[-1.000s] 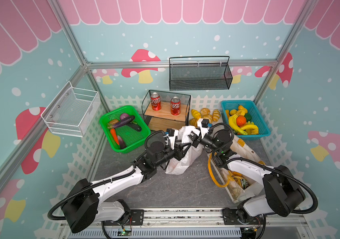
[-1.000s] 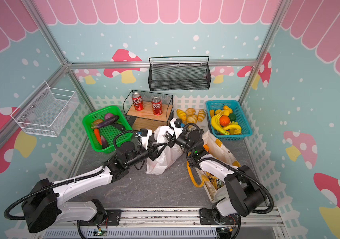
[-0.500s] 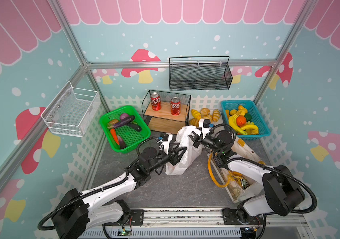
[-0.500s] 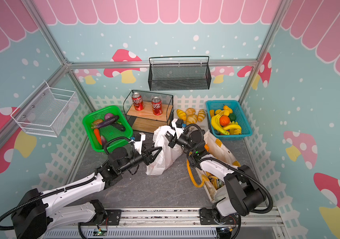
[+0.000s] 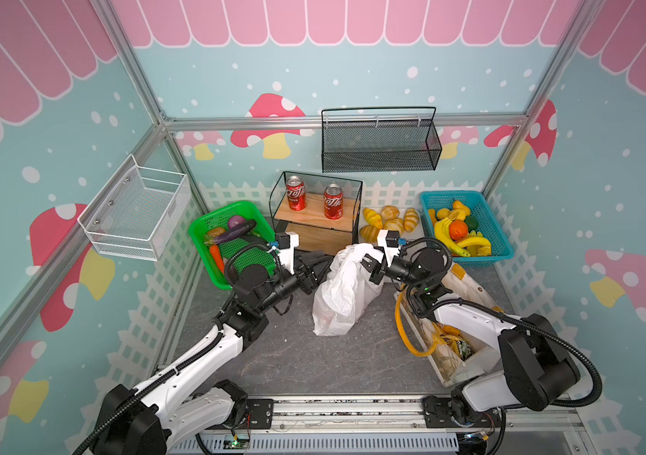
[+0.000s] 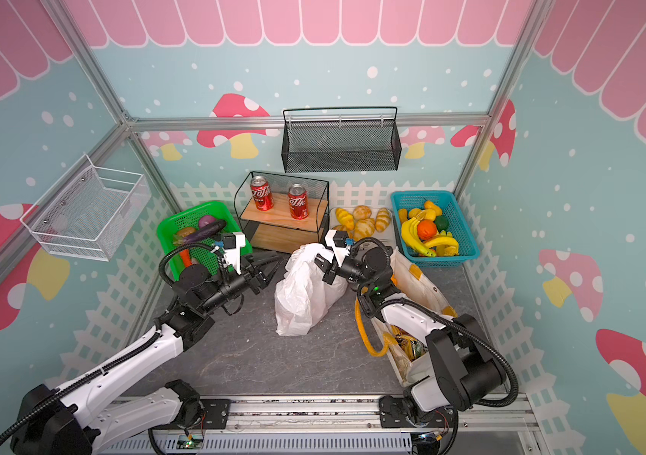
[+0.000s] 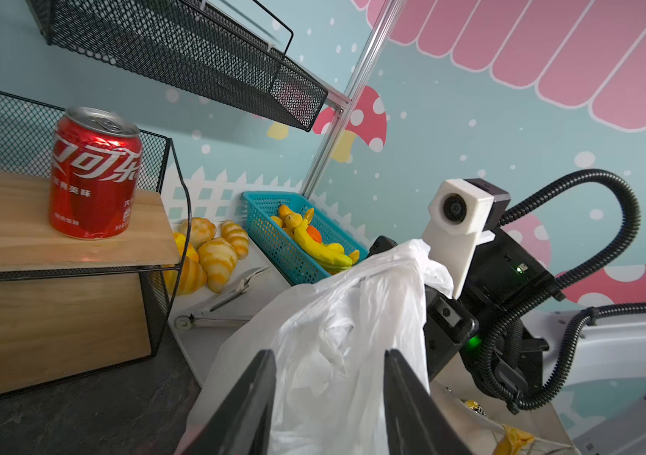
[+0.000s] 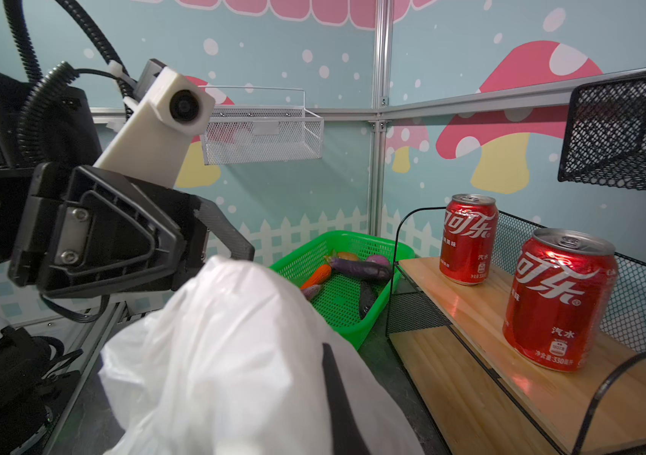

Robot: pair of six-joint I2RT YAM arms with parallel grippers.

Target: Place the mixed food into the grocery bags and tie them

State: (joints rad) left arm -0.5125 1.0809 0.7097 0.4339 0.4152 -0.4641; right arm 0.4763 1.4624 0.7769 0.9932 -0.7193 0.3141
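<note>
White plastic bag [image 5: 339,299] is standing on the counter [image 5: 305,366] between my arms, just beside the fabric tote [image 5: 471,283], and my right jaws are pinching its gathered top, fully closed on the thin film. My left jaws are hanging partly open right at the opposite side of the top, gripping nothing as far as I can judge. I am advising myself to be closing them on a firm bunch of film, not one loose layer, and pulling gently so nothing is tearing.
</note>
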